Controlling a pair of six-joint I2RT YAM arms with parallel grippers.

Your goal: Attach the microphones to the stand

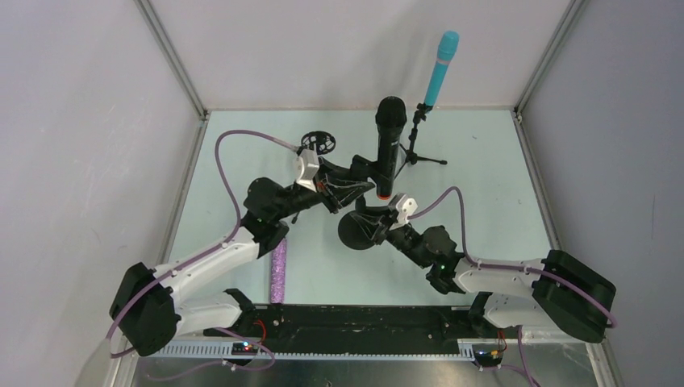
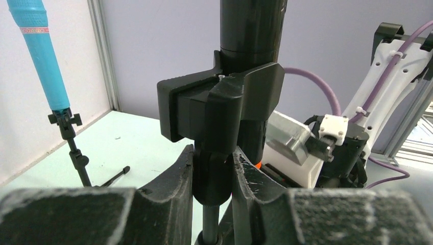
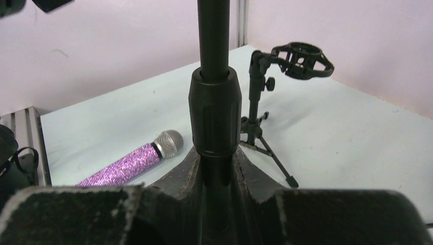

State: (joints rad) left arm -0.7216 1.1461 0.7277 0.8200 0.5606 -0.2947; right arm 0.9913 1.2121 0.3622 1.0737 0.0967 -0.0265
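Nearest, the purple glitter microphone [image 1: 280,270] lies flat on the bench [image 1: 500,210] beside the left arm. At mid-bench the right claw [image 3: 215,163] is clenched on the stand pole [image 3: 214,117]. The left claw [image 2: 213,168] is clenched under the clip [image 2: 219,107] carrying the upright black microphone [image 1: 389,141]. Behind stand a shock-mount tripod [image 1: 317,143] and the cyan microphone [image 1: 440,68], mounted near the back wall.

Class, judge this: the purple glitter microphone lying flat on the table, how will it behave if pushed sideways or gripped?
The purple glitter microphone with silver mesh head is a round stick lying flat, so a sideways push would probably roll it. It looks rigid, not floppy. Its rough glitter body likely resists slipping.
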